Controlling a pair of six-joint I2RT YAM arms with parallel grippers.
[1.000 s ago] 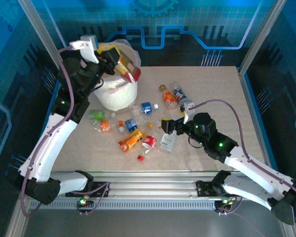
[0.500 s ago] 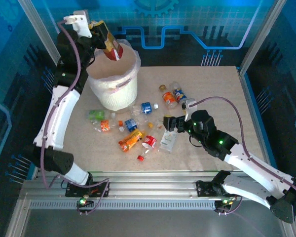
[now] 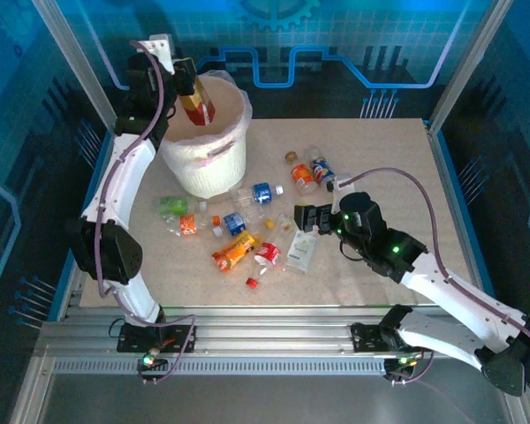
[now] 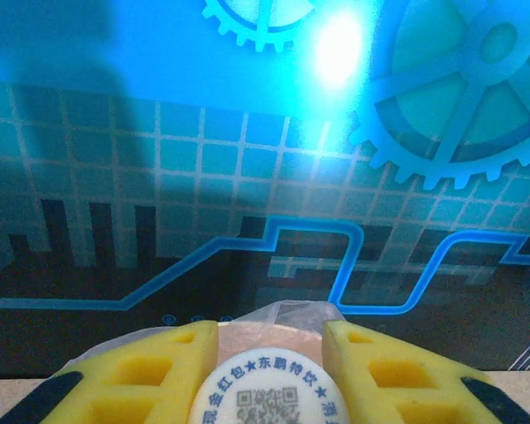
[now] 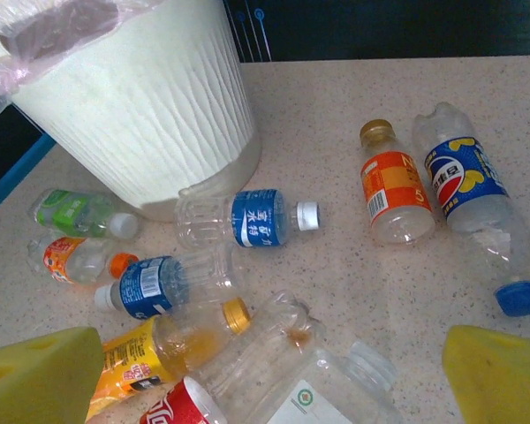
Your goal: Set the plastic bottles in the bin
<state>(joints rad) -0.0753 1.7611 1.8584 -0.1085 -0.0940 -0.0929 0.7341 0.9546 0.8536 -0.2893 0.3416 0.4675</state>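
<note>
We see the left tool (image 3: 191,87) pinching a red-and-yellow-labelled bottle (image 3: 199,104) at the mouth of the bin (image 3: 210,163), which stands by the worktop's (image 3: 397,177) far left corner. The right tool (image 3: 300,217) hangs spread wide over the other plastic bottles (image 3: 261,193) lying loose around the worktop's middle.

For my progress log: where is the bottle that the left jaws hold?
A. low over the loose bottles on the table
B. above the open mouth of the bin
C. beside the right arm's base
B: the left jaws grip a bottle with a red and yellow label, tilted over the lined mouth of the white bin.
</note>
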